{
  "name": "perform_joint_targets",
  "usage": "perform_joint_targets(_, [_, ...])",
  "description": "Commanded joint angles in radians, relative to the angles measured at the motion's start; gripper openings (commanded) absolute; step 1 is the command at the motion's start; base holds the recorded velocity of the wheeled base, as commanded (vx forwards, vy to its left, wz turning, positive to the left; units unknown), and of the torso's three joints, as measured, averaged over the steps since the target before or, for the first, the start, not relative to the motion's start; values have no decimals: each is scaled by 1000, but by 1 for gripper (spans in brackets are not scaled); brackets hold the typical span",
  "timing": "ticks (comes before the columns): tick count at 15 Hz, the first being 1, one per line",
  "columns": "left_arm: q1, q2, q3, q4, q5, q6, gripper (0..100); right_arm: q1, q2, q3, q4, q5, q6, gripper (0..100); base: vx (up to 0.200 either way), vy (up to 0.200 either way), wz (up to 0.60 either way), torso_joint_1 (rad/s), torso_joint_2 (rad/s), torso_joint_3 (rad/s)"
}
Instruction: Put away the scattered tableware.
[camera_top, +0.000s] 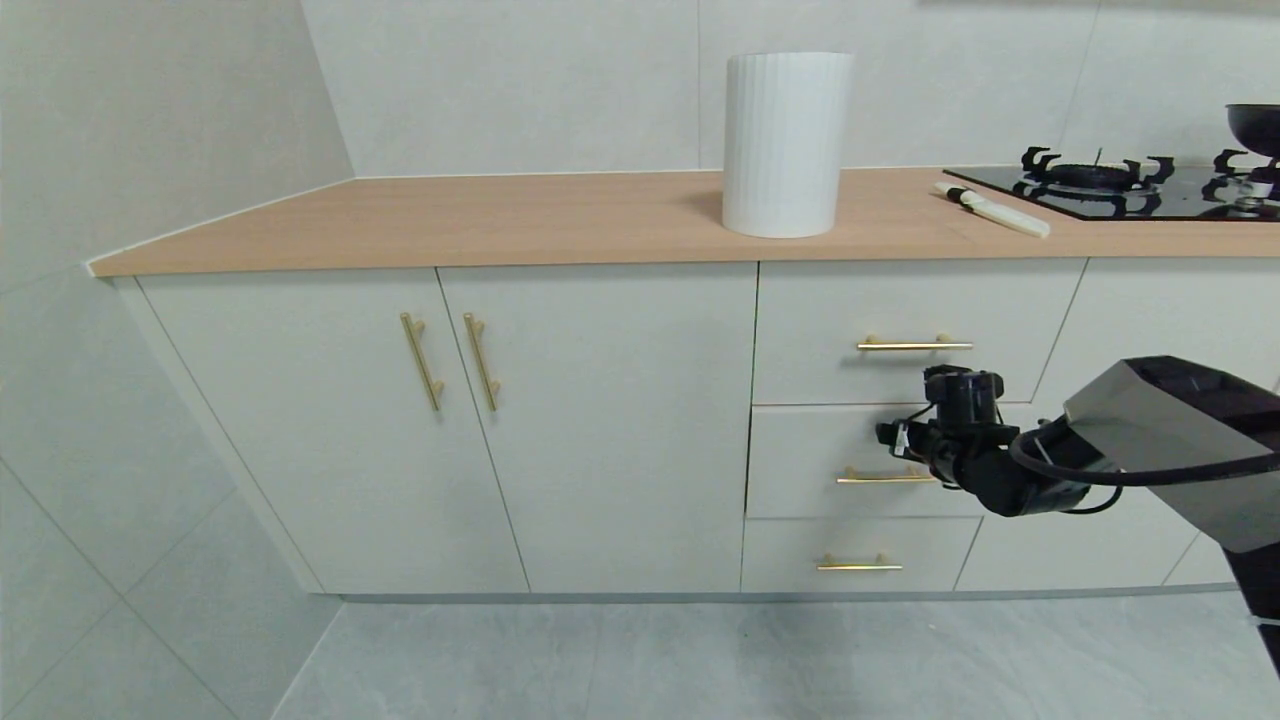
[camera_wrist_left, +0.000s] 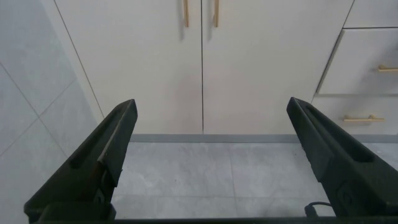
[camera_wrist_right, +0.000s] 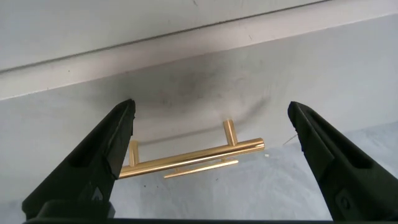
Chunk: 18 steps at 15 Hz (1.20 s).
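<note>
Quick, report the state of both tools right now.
Left tool: open, holding nothing.
Right tool: open, empty, in front of the middle drawer handle, not gripping it.

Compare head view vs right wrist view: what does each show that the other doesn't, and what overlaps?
Head view adds the counter, a white ribbed container, a white utensil lying beside the stove, the cabinet doors, the top drawer and the bottom drawer. Right wrist view adds the close-up: the handle lies between the wide-open fingers, untouched, with its two posts visible. Shared: the right gripper, the handle and the middle drawer front.
</note>
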Motion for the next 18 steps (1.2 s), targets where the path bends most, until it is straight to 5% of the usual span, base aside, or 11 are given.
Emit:
perform_joint_targets(1, [0,2,0,0,1,0,100,-6,7,-8,0,1,1,100,0,0,0,0,0,0])
perform_joint_targets(12, [0,2,0,0,1,0,100,-9,44,-64,1,-18,29,100,0,0,0,0,0,0])
perform_joint_targets(18, [0,2,0,0,1,0,100,7,-56,13,10,-56,26,100,0,0,0,0,0,0])
